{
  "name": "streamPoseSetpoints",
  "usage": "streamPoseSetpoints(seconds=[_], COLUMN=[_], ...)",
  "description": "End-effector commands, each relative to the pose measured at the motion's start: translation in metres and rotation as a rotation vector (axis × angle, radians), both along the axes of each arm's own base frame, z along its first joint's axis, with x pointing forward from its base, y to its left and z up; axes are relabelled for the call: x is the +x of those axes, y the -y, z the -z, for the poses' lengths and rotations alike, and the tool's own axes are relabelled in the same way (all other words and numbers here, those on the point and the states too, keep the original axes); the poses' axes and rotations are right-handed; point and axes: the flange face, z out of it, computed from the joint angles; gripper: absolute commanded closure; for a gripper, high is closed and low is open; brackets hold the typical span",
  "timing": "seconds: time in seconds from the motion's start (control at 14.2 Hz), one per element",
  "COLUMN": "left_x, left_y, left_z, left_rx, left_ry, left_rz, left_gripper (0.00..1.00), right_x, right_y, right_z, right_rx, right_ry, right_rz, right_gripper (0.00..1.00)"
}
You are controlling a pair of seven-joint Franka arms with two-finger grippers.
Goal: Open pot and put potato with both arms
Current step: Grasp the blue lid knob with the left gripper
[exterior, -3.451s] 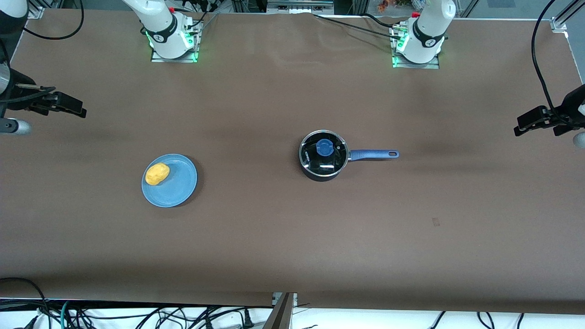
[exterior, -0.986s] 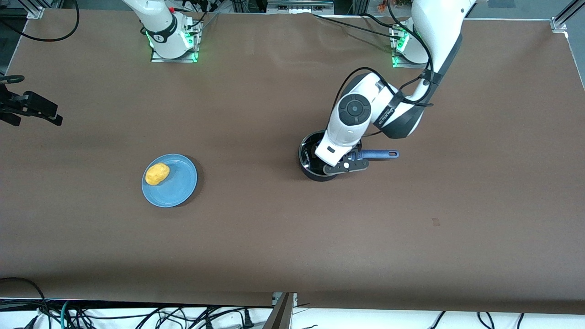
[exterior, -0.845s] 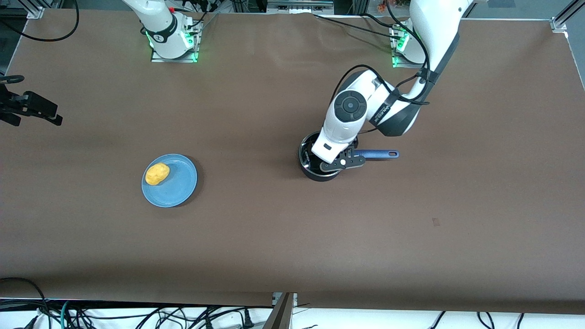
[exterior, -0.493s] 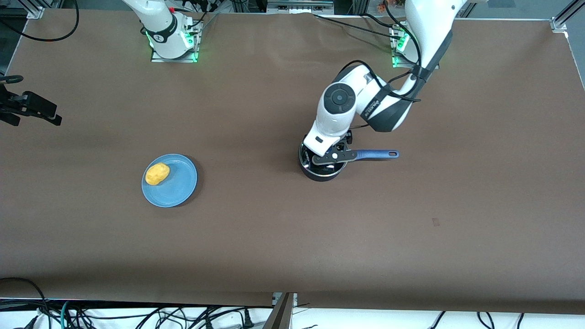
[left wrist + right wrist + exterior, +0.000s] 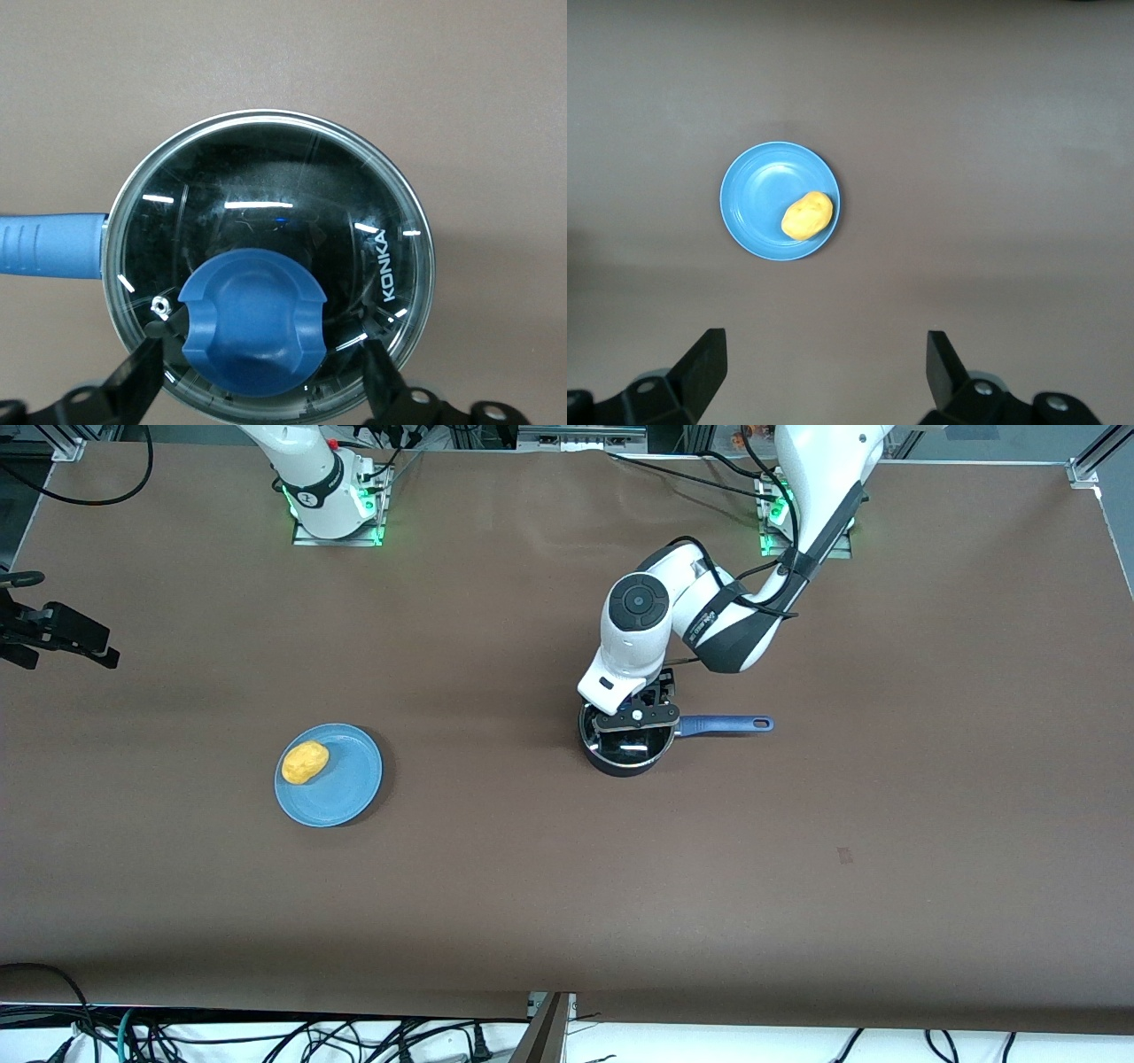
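The black pot (image 5: pixel 620 762) stands mid-table with its glass lid (image 5: pixel 631 747) on and its blue handle (image 5: pixel 726 724) pointing toward the left arm's end. My left gripper (image 5: pixel 636 717) is over the lid and open. In the left wrist view (image 5: pixel 265 345) its fingers (image 5: pixel 146 359) stand on either side of the blue knob (image 5: pixel 252 314) with gaps, low over the lid (image 5: pixel 292 195). The yellow potato (image 5: pixel 305 762) lies on the blue plate (image 5: pixel 345 784). My right gripper (image 5: pixel 62 633) waits open, high at the right arm's end; its wrist view (image 5: pixel 824 350) shows the potato (image 5: pixel 807 215) on the plate (image 5: pixel 757 190).
The brown table (image 5: pixel 567 886) carries only the pot and the plate. The arms' bases (image 5: pixel 332 505) stand along the edge farthest from the front camera. Cables hang along the edge nearest that camera.
My left arm came in from the table's end and now has its open gripper over the lid's knob. The right gripper shifted slightly. Pot, plate and potato have not moved.
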Motion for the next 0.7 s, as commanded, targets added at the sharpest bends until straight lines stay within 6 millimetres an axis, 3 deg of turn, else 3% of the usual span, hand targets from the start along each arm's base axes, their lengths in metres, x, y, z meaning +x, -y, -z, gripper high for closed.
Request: streamPoseSetpoints(seconds=[0.0,0.14,0.28,0.35,0.49,0.63], left_x=[-0.001,0.000,0.000,0.000,0.001,0.002], left_y=[-0.004,-0.002,-0.002,-0.002,-0.003,-0.003], left_z=[-0.005,-0.005,-0.006,-0.006,-0.006,-0.008], left_rx=[0.010,-0.007,-0.009,-0.008,-0.009,-0.010], left_ry=[0.031,0.043,0.045,0.046,0.045,0.048], left_rz=[-0.005,-0.006,-0.006,-0.004,0.002,0.007], left_gripper=[0.17,0.19,0.40,0.47,0.45,0.52], right_x=[0.004,0.013,0.013,0.013,0.008,0.009], right_y=[0.006,0.007,0.004,0.004,0.004,-0.001], right_z=[0.002,0.023,0.037,0.057,0.065,0.083], right_rx=[0.008,-0.003,0.003,0.009,0.008,-0.001], right_ry=[0.002,-0.042,-0.094,-0.167,-0.238,-0.294], right_rz=[0.002,-0.005,-0.013,-0.014,-0.015,-0.026], right_gripper=[0.00,0.00,0.00,0.00,0.00,0.00])
